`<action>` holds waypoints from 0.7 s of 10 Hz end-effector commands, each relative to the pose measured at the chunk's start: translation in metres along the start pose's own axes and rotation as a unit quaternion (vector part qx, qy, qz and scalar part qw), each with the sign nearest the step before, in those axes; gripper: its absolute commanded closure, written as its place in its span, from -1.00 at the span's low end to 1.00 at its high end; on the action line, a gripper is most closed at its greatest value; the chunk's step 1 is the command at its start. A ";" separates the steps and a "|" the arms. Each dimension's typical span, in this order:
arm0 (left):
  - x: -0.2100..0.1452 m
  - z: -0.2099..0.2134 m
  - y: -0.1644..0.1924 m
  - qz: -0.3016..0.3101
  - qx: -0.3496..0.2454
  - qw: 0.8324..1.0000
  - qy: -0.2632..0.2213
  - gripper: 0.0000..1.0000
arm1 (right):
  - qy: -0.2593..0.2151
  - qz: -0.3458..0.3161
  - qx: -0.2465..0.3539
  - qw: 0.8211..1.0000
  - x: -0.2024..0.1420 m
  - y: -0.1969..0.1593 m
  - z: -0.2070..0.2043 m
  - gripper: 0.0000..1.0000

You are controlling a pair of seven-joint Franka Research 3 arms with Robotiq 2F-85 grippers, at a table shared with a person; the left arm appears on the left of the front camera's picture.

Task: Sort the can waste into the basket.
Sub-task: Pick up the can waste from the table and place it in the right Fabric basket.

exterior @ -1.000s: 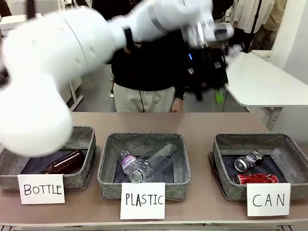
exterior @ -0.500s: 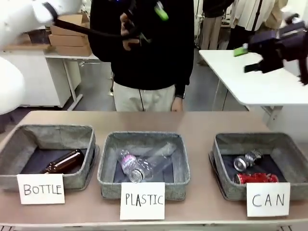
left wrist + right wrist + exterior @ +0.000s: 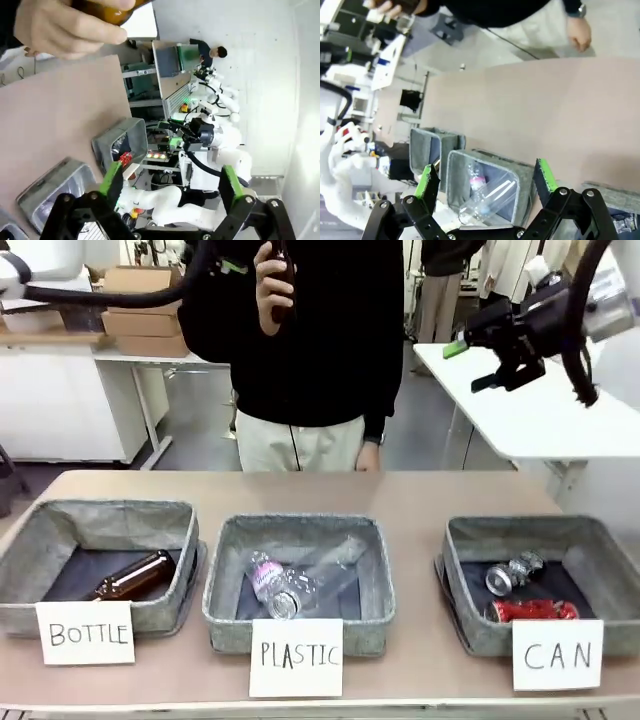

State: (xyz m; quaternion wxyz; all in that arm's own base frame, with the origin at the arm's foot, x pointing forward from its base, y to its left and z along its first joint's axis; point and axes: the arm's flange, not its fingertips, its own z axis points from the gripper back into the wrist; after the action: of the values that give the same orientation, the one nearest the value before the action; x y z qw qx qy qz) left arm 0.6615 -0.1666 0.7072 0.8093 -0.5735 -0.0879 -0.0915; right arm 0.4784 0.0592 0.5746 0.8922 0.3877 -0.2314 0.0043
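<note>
Cans both lie in the CAN basket, far right of the row on the table: silver can toward the back, red can just in front of it, nr the front wall behind the white "CAN" card. They sit close together; can't tell if touching.

My right gripper is up high, well above and behind that basket, jaws wide apart, nothing betw the green pads. From its wrist cam the fingers frame the PLASTIC basket w/ a clear bottle inside.

My left gripper also stands wide apart, empty. In front view I see just a green pad by the person's raised hand. Its wrist cam looks past that hand, which holds a brown bottle.

Middle basket: clear plastic bottles. Left BOTTLE basket: one brown glass bottle lying down. Person stands at far side, dark top.
</note>
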 end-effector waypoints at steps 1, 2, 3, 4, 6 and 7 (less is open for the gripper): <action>0.012 -0.036 -0.011 -0.030 0.012 0.999 0.023 -1.00 | -0.006 0.015 0.010 1.000 -0.010 -0.003 0.005 -0.98; 0.012 -0.036 -0.011 -0.030 0.012 0.999 0.023 -1.00 | -0.006 0.015 0.010 1.000 -0.010 -0.003 0.005 -0.98; 0.000 -0.012 -0.001 -0.007 0.003 1.000 0.008 -1.00 | -0.006 0.015 0.010 1.000 -0.010 -0.003 0.005 -0.98; 0.031 -0.035 -0.002 -0.009 0.007 0.994 0.107 -1.00 | 0.001 0.000 0.001 1.000 0.000 -0.002 0.000 -0.98; -0.009 -0.023 -0.005 0.039 0.040 0.979 0.195 -1.00 | -0.019 -0.016 0.005 1.000 0.011 0.001 0.010 -0.98; -0.063 -0.008 0.001 0.054 0.017 0.977 0.208 -1.00 | -0.034 -0.046 -0.008 0.998 0.020 -0.002 0.009 -0.98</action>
State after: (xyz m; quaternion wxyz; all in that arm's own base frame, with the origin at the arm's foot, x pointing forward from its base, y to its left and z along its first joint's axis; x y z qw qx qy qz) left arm 0.6352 -0.1907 0.6790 0.8261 -0.5325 0.0811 -0.1658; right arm 0.4809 0.0482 0.5812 0.8885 0.3907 -0.2403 -0.0142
